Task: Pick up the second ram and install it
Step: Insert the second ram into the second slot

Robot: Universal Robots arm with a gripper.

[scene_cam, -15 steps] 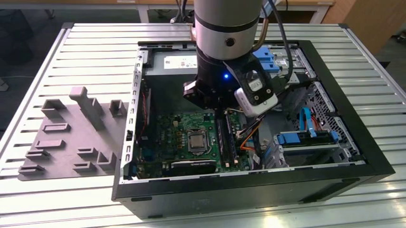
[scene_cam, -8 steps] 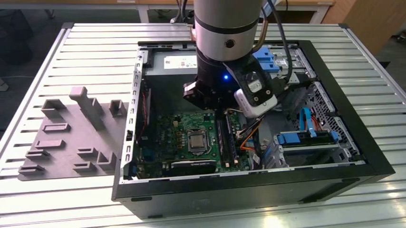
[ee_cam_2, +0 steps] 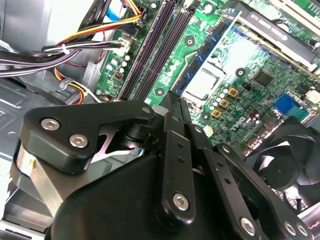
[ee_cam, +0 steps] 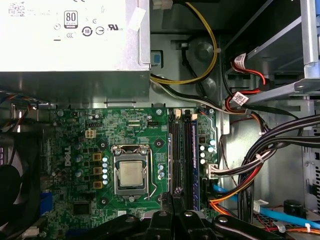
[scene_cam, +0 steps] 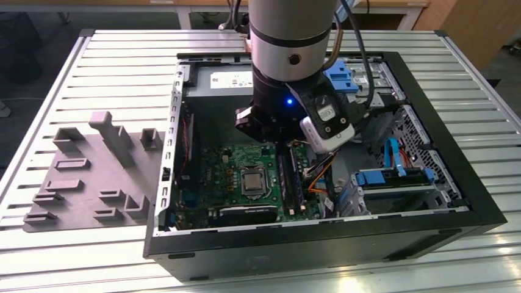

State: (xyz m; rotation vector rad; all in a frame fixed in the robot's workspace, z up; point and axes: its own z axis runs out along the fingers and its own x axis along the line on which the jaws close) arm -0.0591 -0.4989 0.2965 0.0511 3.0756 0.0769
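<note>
1. The gripper (ee_cam_2: 176,104) reaches down into the open computer case (scene_cam: 326,247), with its tips above the memory slots (ee_cam: 175,155) on the motherboard (ee_cam: 75,150).
2. The fingers (ee_cam_2: 173,135) are drawn close together and, as far as I can judge, pinch the second ram (ee_cam: 195,165) (ee_cam_2: 210,50). In both wrist views a dark stick with a blue sheen runs out from the tips, parallel to the slots.
3. The stick looks raised over the board and not seated. I cannot tell which slot it is over.
4. One risk is a sideways offset. If the stick's lower edge meets a slot's rim instead of the groove, pressing down would jam it or flex the board.
5. Another risk is tilt. The grip takes one narrow patch of a long stick, so one end may enter first while the other rides up.
6. Slipping is also possible, since a thin flat stick can slide up between the fingers under a push.
7. The cables (ee_cam: 260,165) lie near the slots, on the side away from the processor (ee_cam: 131,173), and the arm (scene_cam: 293,36) could catch them.
</note>
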